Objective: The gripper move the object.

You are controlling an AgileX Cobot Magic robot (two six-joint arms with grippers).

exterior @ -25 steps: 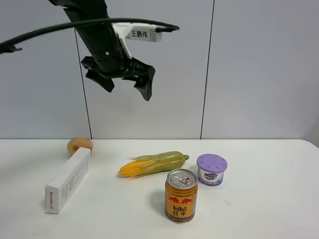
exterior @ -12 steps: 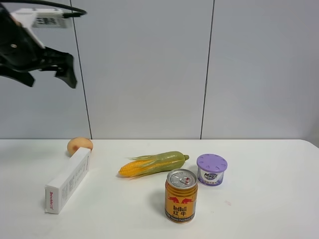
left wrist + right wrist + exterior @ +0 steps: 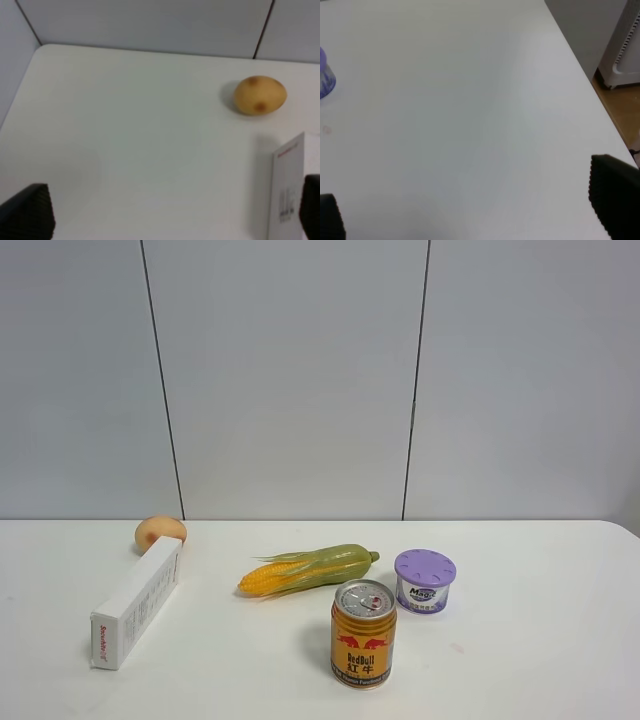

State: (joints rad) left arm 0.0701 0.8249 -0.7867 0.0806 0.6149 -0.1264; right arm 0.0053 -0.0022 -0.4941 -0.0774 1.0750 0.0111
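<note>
Upright on the white table [image 3: 540, 640]: lavender-lidded tub [image 3: 425, 581], just right of and behind the Red Bull can [image 3: 363, 633], right of the corn [image 3: 308, 569]. Left gripper [image 3: 165, 220] and right gripper [image 3: 470, 220] both spread wide, holding nothing.

The left end effector [image 3: 170, 220] has left the exterior high view.

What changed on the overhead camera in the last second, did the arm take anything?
The arm swung left and out of the high view, its pincer open and empty; nothing was taken. The tub, Red Bull can, corn, white box and potato stayed put.
</note>
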